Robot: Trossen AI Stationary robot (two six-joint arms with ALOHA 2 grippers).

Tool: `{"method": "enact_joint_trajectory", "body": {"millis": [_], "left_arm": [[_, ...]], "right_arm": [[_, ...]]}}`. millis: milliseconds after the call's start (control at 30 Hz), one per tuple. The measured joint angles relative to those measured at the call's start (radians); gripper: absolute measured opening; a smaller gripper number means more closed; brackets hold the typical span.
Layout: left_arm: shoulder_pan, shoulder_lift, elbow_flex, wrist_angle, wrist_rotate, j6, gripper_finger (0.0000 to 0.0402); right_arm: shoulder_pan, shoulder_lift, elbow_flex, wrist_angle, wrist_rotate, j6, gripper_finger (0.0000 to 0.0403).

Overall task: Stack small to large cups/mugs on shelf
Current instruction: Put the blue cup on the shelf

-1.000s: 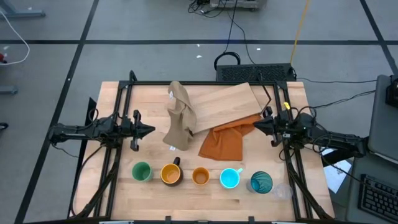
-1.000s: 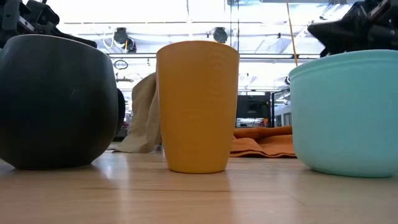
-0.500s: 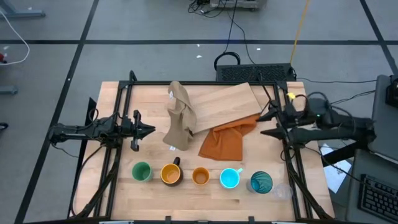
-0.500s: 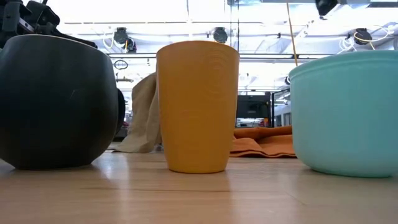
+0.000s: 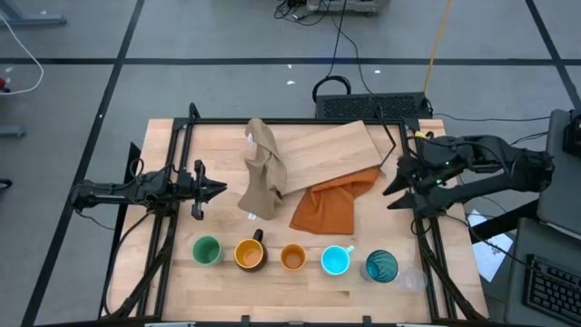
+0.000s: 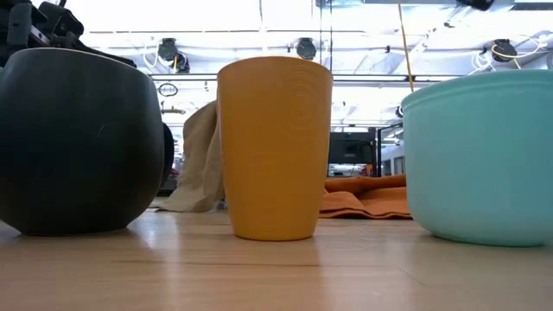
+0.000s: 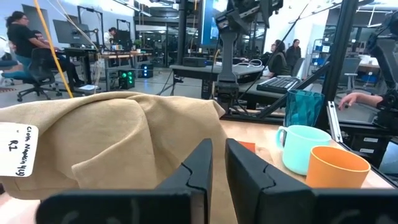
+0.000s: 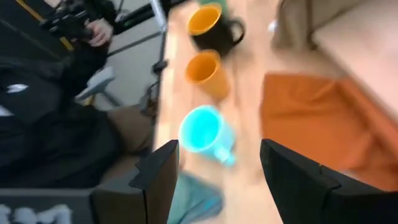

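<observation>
Six vessels stand in a row along the table's near edge: green cup (image 5: 207, 250), yellow mug with dark handle (image 5: 249, 254), orange cup (image 5: 292, 258), cyan mug (image 5: 336, 260), teal tumbler (image 5: 381, 266) and clear glass (image 5: 413, 278). The light wood shelf (image 5: 331, 150) lies flat at the far middle. My left gripper (image 5: 216, 190) is shut and empty, left of the tan cloth (image 5: 263, 173). My right gripper (image 5: 392, 187) is open and empty, raised at the right of the orange cloth (image 5: 329, 207). Its wrist view looks down on the cyan mug (image 8: 202, 134) and orange cup (image 8: 208, 73).
The bunched tan cloth stands at the shelf's left end. The orange cloth lies crumpled against the shelf's near right edge. Black frame rails (image 5: 172, 227) run along both sides of the table. People sit in the room beyond the table (image 7: 273, 59).
My right gripper has risen higher, leaving the low view, and has tipped down toward the cups. Its fingers have opened. The arm has drawn a little toward the table's right edge. The cups, cloths and shelf have kept still.
</observation>
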Motion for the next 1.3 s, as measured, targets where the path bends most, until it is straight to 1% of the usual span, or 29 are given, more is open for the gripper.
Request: {"method": "enact_joint_trajectory", "body": {"millis": [67, 133, 233, 300, 433, 500, 533, 567, 667, 767, 867, 967, 1067, 1167, 1233, 1300], "left_arm": [[0.000, 0.000, 0.000, 0.000, -0.001, 0.000, 0.0047], [0.000, 0.000, 0.000, 0.000, -0.001, 0.000, 0.0047], [0.000, 0.000, 0.000, 0.001, -0.002, 0.014, 0.0047], [0.000, 0.000, 0.000, 0.004, -0.002, 0.020, 0.0047], [0.000, 0.000, 0.000, 0.005, -0.002, 0.016, 0.0047], [0.000, 0.000, 0.000, 0.005, -0.002, 0.016, 0.0047], [0.000, 0.000, 0.000, 0.005, -0.001, 0.015, 0.0047], [0.000, 0.000, 0.000, 0.005, -0.001, 0.015, 0.0047], [0.000, 0.000, 0.000, 0.005, 0.000, 0.011, 0.0047], [0.000, 0.000, 0.000, 0.005, 0.000, -0.005, 0.0047], [0.000, 0.000, 0.000, 0.004, 0.000, -0.006, 0.0047], [0.000, 0.000, 0.000, 0.004, 0.000, -0.004, 0.0047], [0.000, 0.000, 0.000, 0.004, 0.000, -0.005, 0.0047], [0.000, 0.000, 0.000, 0.003, 0.000, -0.014, 0.0047], [0.000, 0.000, 0.000, 0.001, 0.000, -0.018, 0.0047], [0.000, 0.000, 0.000, 0.001, 0.000, -0.018, 0.0047]], "right_arm": [[0.000, 0.013, 0.034, -0.021, -0.019, 0.015, 0.0216], [-0.001, 0.018, 0.054, 0.008, -0.020, -0.002, 0.0215], [0.000, 0.011, 0.057, 0.132, -0.019, -0.074, 0.0213], [0.011, 0.010, 0.058, 0.234, -0.019, -0.159, 0.0213], [0.066, 0.004, 0.058, 0.358, -0.018, -0.295, 0.0213], [0.110, -0.005, 0.058, 0.371, -0.013, -0.314, 0.0212], [0.141, -0.013, 0.058, 0.371, 0.005, -0.316, 0.0212], [0.181, -0.021, 0.058, 0.368, 0.040, -0.316, 0.0212], [0.319, -0.043, 0.058, 0.343, 0.188, -0.308, 0.0212], [0.462, -0.050, 0.048, 0.327, 0.359, -0.247, 0.0212], [0.603, -0.043, 0.003, 0.335, 0.505, -0.185, 0.0212], [0.713, -0.019, -0.022, 0.331, 0.659, -0.151, 0.0212], [0.797, 0.002, -0.035, 0.383, 0.739, -0.130, 0.0212], [0.855, 0.035, -0.067, 0.423, 0.786, -0.090, 0.0212], [0.874, 0.060, -0.087, 0.410, 0.795, -0.009, 0.0212], [0.876, 0.083, -0.094, 0.354, 0.795, 0.102, 0.0212]]}}
